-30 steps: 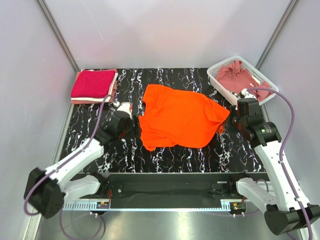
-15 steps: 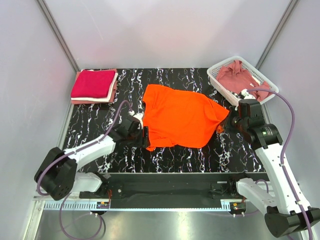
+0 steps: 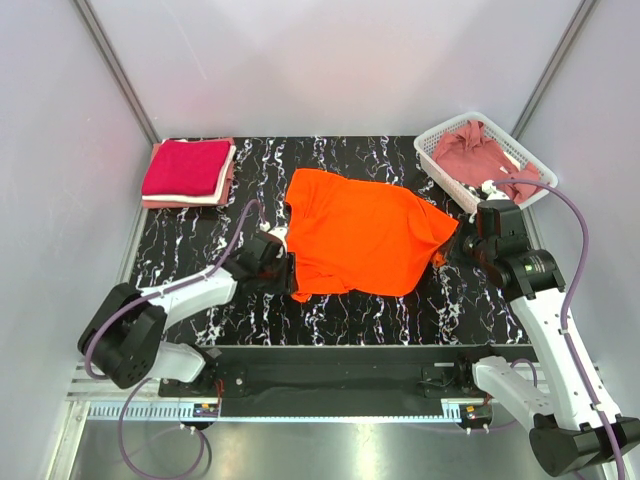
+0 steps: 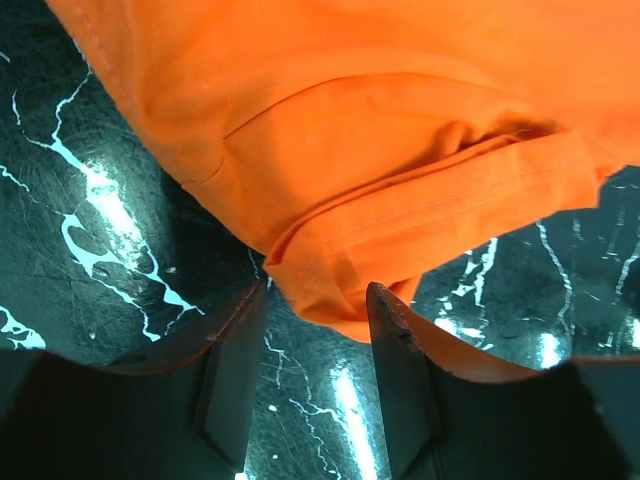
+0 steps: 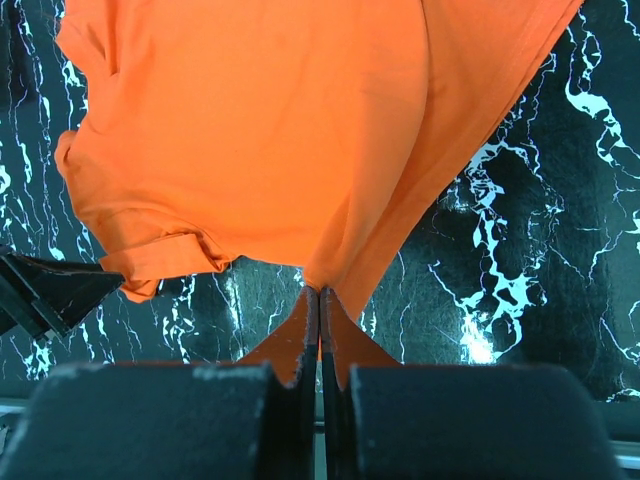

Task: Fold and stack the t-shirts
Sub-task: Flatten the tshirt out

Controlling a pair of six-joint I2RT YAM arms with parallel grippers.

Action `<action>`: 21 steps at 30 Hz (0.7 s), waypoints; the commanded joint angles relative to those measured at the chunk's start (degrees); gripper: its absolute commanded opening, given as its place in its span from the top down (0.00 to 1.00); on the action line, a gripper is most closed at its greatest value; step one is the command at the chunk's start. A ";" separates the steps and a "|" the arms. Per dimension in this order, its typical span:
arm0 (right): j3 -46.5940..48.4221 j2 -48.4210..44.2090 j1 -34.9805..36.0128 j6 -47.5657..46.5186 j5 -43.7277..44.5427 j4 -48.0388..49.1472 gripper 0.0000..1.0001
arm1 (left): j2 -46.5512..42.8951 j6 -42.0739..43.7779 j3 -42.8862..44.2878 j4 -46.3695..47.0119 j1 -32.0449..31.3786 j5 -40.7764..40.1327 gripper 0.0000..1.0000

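Observation:
A bright orange t-shirt (image 3: 360,235) lies spread, a little rumpled, on the black marbled table. My left gripper (image 3: 284,270) is low at the shirt's near left edge. Its jaws stand apart, and the tip of a folded sleeve hem (image 4: 340,290) reaches between the fingertips of that gripper (image 4: 315,295). My right gripper (image 3: 452,248) is shut on the shirt's right edge, with the cloth (image 5: 260,130) pinched at the tips of the right gripper (image 5: 320,290). A crimson t-shirt (image 3: 187,166) lies folded on top of a stack at the back left.
A white lattice basket (image 3: 436,138) at the back right holds a crumpled dusty rose t-shirt (image 3: 480,155). Pale layers show under the crimson shirt. Grey walls close in both sides. Bare table (image 3: 350,315) lies between the shirt and the arm bases.
My left gripper has come down and to the right to the shirt's left edge, and its jaws have narrowed around the sleeve hem. The right gripper keeps its hold.

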 commanded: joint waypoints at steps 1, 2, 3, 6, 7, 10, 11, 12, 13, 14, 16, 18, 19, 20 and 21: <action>0.75 -0.53 -0.12 0.32 -1.55 2.29 1.00 | 1.10 0.89 1.67 0.90 0.48 -1.29 0.51; 0.66 -0.53 -0.21 0.32 -1.55 2.29 1.00 | 1.54 0.98 2.02 0.54 0.40 -1.81 0.51; 0.58 -0.53 -0.12 0.41 -1.55 2.46 1.00 | 1.71 0.90 2.11 0.28 0.48 -2.17 0.51; 0.05 -0.27 -0.21 0.41 -1.63 2.64 1.00 | 1.80 1.16 1.76 2.11 0.48 -1.73 0.51; -0.21 -0.27 -0.21 0.58 -1.64 2.64 1.00 | 1.80 1.16 1.76 2.30 0.40 -1.65 0.51; -0.48 -0.18 -0.12 0.50 -1.55 2.73 1.00 | 2.24 1.33 2.46 2.30 0.40 -1.64 0.53; -0.48 -0.18 -0.12 0.50 -1.55 2.81 1.00 | 2.24 1.34 2.55 2.30 0.40 -1.64 0.53; -0.57 -0.10 -0.21 0.41 -1.55 2.90 1.00 | 2.33 1.42 2.73 2.30 0.40 -1.82 0.54; -0.65 -0.09 -0.12 0.32 -1.46 2.81 1.00 | 2.42 1.51 3.08 2.30 0.40 -1.99 0.54; -0.74 -0.18 -0.21 0.41 -1.46 2.90 1.00 | 2.59 1.60 3.25 2.30 0.40 -2.08 0.54; -1.09 -0.18 -0.21 0.50 -1.55 3.16 1.00 | 3.29 1.60 3.69 2.30 0.48 -1.91 0.55; -1.27 -0.18 -0.21 0.59 -1.63 3.34 1.00 | 3.74 1.69 3.87 2.21 0.40 -1.99 0.57; -1.44 -0.18 -0.12 0.58 -1.72 3.43 1.00 | 4.00 1.60 3.96 2.21 0.48 -1.91 0.57; -1.53 -0.18 -0.12 0.58 -1.72 3.43 1.00 | 4.00 1.60 3.96 2.30 0.48 -2.08 0.58; -1.62 -0.10 -0.21 0.58 -1.72 3.43 1.00 | 4.09 1.69 3.87 2.47 0.40 -2.08 0.58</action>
